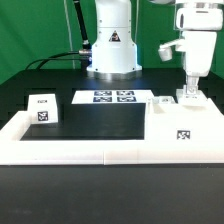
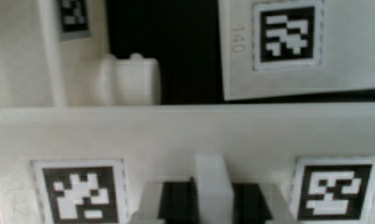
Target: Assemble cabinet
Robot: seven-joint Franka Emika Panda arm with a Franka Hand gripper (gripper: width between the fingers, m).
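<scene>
The cabinet body point(image 1: 170, 122), a large white box with a tag on its front, stands at the exterior view's right on the black table. My gripper point(image 1: 190, 90) reaches straight down onto a small white panel point(image 1: 190, 99) on top of the body. In the wrist view the dark fingers point(image 2: 173, 202) close on either side of a thin white panel edge point(image 2: 210, 182), with the gripper point(image 2: 210, 205) shut on it. Tagged white faces point(image 2: 77, 190) flank it. Beyond them lie another tagged white panel point(image 2: 282, 45) and a round white peg point(image 2: 131, 75).
A small white tagged piece point(image 1: 42, 108) sits at the exterior view's left. The marker board point(image 1: 110, 97) lies at the back in front of the robot base point(image 1: 110, 45). The low white rail frame point(image 1: 80, 150) borders the table's front and sides.
</scene>
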